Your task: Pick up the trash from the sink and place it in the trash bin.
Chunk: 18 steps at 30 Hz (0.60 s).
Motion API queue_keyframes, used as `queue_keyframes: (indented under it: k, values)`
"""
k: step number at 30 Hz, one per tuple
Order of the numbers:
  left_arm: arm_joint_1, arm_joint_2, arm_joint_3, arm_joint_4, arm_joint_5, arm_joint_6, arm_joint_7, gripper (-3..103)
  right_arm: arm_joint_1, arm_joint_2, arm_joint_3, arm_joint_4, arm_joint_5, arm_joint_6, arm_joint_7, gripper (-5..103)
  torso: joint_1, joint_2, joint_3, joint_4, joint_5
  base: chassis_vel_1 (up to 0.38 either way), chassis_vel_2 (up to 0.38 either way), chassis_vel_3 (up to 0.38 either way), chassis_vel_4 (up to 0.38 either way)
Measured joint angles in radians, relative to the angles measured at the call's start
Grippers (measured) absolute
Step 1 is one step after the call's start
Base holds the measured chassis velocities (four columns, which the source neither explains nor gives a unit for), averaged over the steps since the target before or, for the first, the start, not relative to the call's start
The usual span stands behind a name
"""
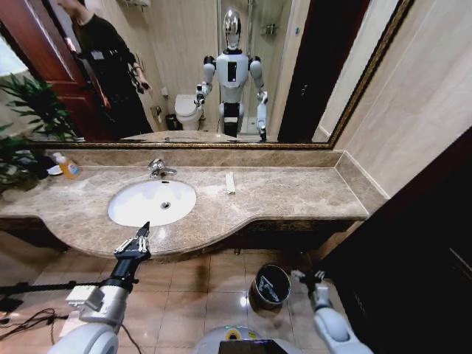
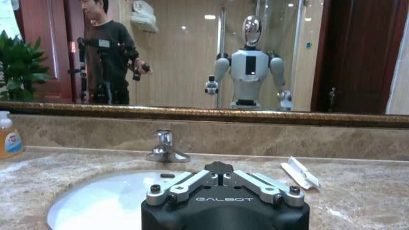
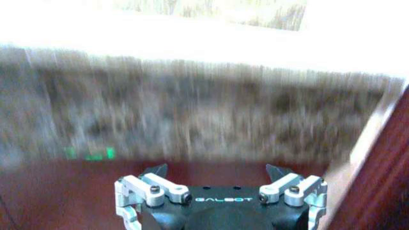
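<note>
Left gripper point(image 1: 143, 237) raised; right gripper point(image 1: 311, 278) low, seemingly open.

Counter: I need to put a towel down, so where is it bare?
The counter is bare right of the white packet, out to the side wall. The front strip by the sink has the left gripper over it. Far left holds a soap bottle and plant.

Warm indoor light fills the bathroom, with ceiling lamps reflected as bright spots in the mirror point(image 2: 191, 57) and a glare patch on the floor tiles point(image 1: 243, 301). The head view bends straight lines near its edges. The right wrist view is streaked with motion blur, its upper band overexposed to white.
</note>
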Motion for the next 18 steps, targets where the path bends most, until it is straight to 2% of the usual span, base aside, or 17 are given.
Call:
queue_keyframes:
  k: [4, 6, 7, 10, 14, 18]
  values:
    - [0.000, 0.000, 0.000, 0.000, 0.000, 0.000, 0.000, 0, -0.016, -0.006, 0.015, 0.139, 0.015, -0.030, 0.015, 100, 0.000, 0.000, 0.000, 0.0000, -0.0001, 0.000, 0.000, 0.000, 0.000]
    - [0.000, 0.000, 0.000, 0.000, 0.000, 0.000, 0.000, 0, -0.006, -0.007, 0.015, 0.242, 0.016, -0.077, 0.039, 100, 0.000, 0.000, 0.000, 0.0001, -0.0002, 0.000, 0.000, 0.000, 0.000]
    - [0.000, 0.000, 0.000, 0.000, 0.000, 0.000, 0.000, 0, -0.006, -0.007, 0.015, 0.242, 0.016, -0.077, 0.039, 100, 0.000, 0.000, 0.000, 0.0001, -0.0002, 0.000, 0.000, 0.000, 0.000]
    - [0.000, 0.000, 0.000, 0.000, 0.000, 0.000, 0.000, 0, 0.042, -0.013, -0.015, 0.356, 0.032, -0.154, 0.059, 100, 0.000, 0.000, 0.000, 0.0000, -0.0002, 0.000, 0.000, 0.000, 0.000]
    - [0.000, 0.000, 0.000, 0.000, 0.000, 0.000, 0.000, 0, 0.084, -0.018, -0.044, 0.396, 0.043, -0.186, 0.057, 100, 0.000, 0.000, 0.000, 0.0001, -0.0002, 0.000, 0.000, 0.000, 0.000]
    - [0.000, 0.000, 0.000, 0.000, 0.000, 0.000, 0.000, 0, 0.162, -0.023, -0.084, 0.401, 0.067, -0.219, 0.021, 100, 0.000, 0.000, 0.000, 0.0001, -0.0002, 0.000, 0.000, 0.000, 0.000]
